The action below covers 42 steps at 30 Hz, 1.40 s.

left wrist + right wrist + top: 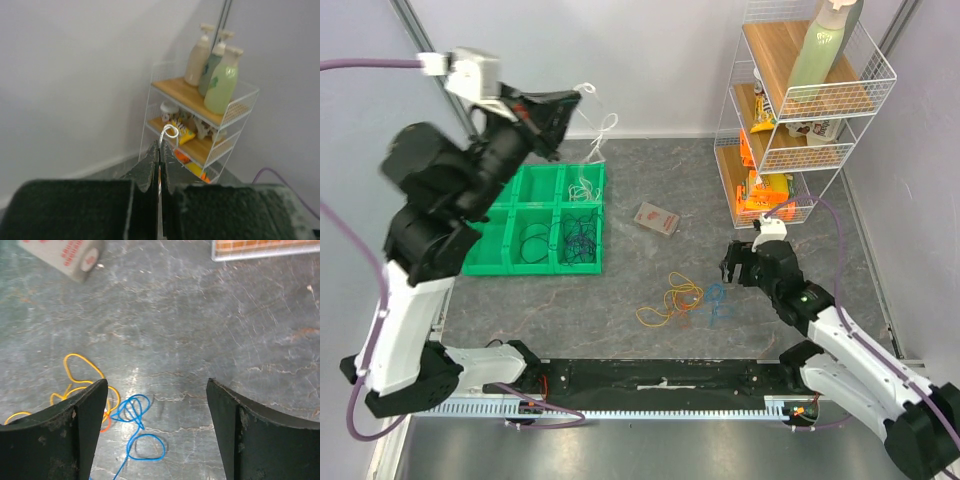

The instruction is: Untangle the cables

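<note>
Cables (672, 300) seem light and limp, best pinched at a loop; white cable (169, 132) is clamped in left tool (159, 150), right tool (155, 385) is held apart.

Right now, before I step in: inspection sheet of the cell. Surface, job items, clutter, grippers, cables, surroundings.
Surface: marbled grey tabletop.
Job's things: yellow and orange-red wire loops overlapping on the table; blue wire loop beside them; white wire loop held in the air; green plastic compartment tray holding white and dark loops in separate compartments.
Clutter: small cardboard box lying on the table.
Grippers: left gripper raised high, shut on the white wire loop; right gripper open, above the table near the blue wire loop.
Cables: lilac hoses along both arms; no snag seen.
Surroundings: white wire shelf at far right, with bottles and snack packets.
</note>
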{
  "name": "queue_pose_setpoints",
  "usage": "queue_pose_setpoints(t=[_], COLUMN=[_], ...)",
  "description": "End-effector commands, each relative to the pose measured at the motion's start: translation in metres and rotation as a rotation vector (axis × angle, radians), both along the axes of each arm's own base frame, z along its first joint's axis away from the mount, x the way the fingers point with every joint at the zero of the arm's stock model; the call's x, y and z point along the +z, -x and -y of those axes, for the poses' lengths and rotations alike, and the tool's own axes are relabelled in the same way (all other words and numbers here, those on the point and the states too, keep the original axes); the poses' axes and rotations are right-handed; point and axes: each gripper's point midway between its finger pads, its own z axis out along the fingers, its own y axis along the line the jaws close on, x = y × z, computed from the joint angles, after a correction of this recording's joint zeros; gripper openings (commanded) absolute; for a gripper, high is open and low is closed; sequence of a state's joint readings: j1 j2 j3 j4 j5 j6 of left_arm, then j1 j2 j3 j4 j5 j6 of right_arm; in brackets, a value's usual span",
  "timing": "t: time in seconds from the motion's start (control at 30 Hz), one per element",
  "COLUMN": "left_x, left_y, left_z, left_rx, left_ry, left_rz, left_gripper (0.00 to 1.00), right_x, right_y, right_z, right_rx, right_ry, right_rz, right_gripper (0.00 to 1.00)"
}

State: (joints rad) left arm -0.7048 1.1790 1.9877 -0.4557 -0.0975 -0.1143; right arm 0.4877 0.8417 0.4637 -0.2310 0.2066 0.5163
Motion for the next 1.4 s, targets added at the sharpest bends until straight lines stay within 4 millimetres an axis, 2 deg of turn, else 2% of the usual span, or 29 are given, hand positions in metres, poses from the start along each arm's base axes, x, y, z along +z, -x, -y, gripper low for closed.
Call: queue_pose_setpoints(t=[0.0, 0.13, 0.23, 0.33, 0.4, 0.57, 0.7, 0.83, 1.0, 1.2, 1.3, 1.37], left_x=[-0.042, -0.076, -0.106, -0.136, -0.150, -0.173, -0.175, -0.179, -0.180, -0.181, -0.182, -0.182], left_y=[-0.023, -0.022, -0.016, -0.008, -0.001, 0.008, 0.021, 0.025, 0.024, 0.011, 0.005, 0.003], left_z=[0.016, 0.044, 0.065, 0.081, 0.091, 0.101, 0.107, 0.107, 0.109, 0.108, 0.107, 0.108], left_rx=[0.018, -0.104, -0.214, -0.312, -0.385, -0.465, -0.548, -0.563, -0.567, -0.493, -0.456, -0.443], left_ry=[-0.095, -0.143, -0.194, -0.248, -0.270, -0.282, -0.278, -0.286, -0.271, -0.214, -0.177, -0.149], left_rz=[-0.095, -0.213, -0.307, -0.397, -0.446, -0.539, -0.543, -0.553, -0.577, -0.635, -0.674, -0.697], left_gripper=[0.02, 0.02, 0.02, 0.02, 0.02, 0.02, 0.02, 0.02, 0.02, 0.02, 0.02, 0.02], right_x=[0.059, 0.126, 0.186, 0.230, 0.243, 0.287, 0.296, 0.306, 0.307, 0.299, 0.293, 0.288], right_y=[-0.002, 0.010, 0.015, 0.022, 0.021, 0.031, 0.033, 0.054, 0.061, 0.045, 0.029, 0.022], right_z=[-0.020, -0.056, -0.074, -0.098, -0.117, -0.145, -0.166, -0.179, -0.194, -0.207, -0.204, -0.205], right_rx=[0.144, 0.376, 0.498, 0.656, 0.762, 0.922, 0.998, 1.104, 1.111, 0.908, 0.753, 0.688], right_ry=[-0.065, -0.190, -0.244, -0.283, -0.314, -0.394, -0.405, -0.518, -0.554, -0.477, -0.405, -0.377], right_rz=[0.163, 0.360, 0.507, 0.603, 0.601, 0.670, 0.670, 0.681, 0.665, 0.632, 0.618, 0.608], right_gripper=[0.89, 0.91, 0.92, 0.92, 0.92, 0.92, 0.93, 0.92, 0.92, 0.88, 0.81, 0.71])
